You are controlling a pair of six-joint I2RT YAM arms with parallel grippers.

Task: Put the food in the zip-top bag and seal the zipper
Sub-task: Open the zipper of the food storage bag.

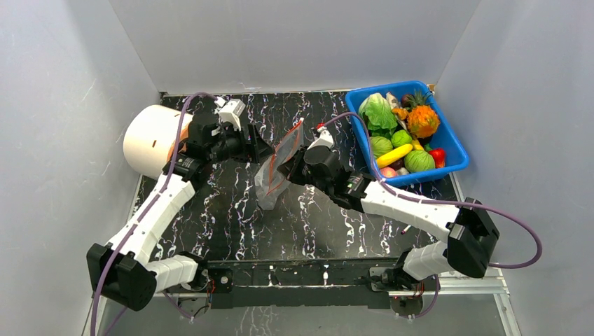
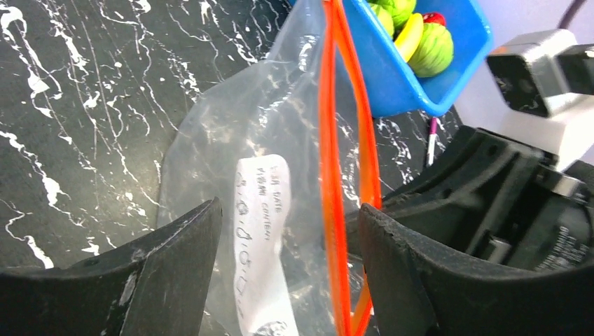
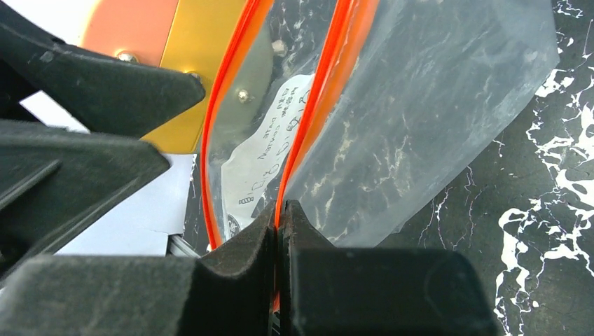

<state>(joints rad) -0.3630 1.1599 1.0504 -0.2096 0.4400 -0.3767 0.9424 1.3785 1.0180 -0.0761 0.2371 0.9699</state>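
Observation:
The clear zip-top bag (image 1: pixel 275 170) hangs upright above the table's middle, between both grippers. My right gripper (image 3: pixel 280 213) is shut on one side of the red zipper (image 3: pixel 316 105); the other side of the zipper (image 3: pixel 224 91) bows away, so the mouth stands open. My left gripper (image 2: pixel 287 231) is open, its fingers (image 2: pixel 175 266) straddling the bag (image 2: pixel 238 140) and the zipper (image 2: pixel 329 175) without pinching. The food lies in the blue bin (image 1: pixel 448 133): a green cabbage leaf (image 1: pixel 378 112), a yellow banana (image 1: pixel 394 155) and an orange fruit (image 1: pixel 423 120). The bag holds no food.
A big white-and-orange cylinder (image 1: pixel 150 140) lies at the back left, just behind my left arm. The blue bin also shows in the left wrist view (image 2: pixel 392 84), past the bag. White walls close in the table on three sides.

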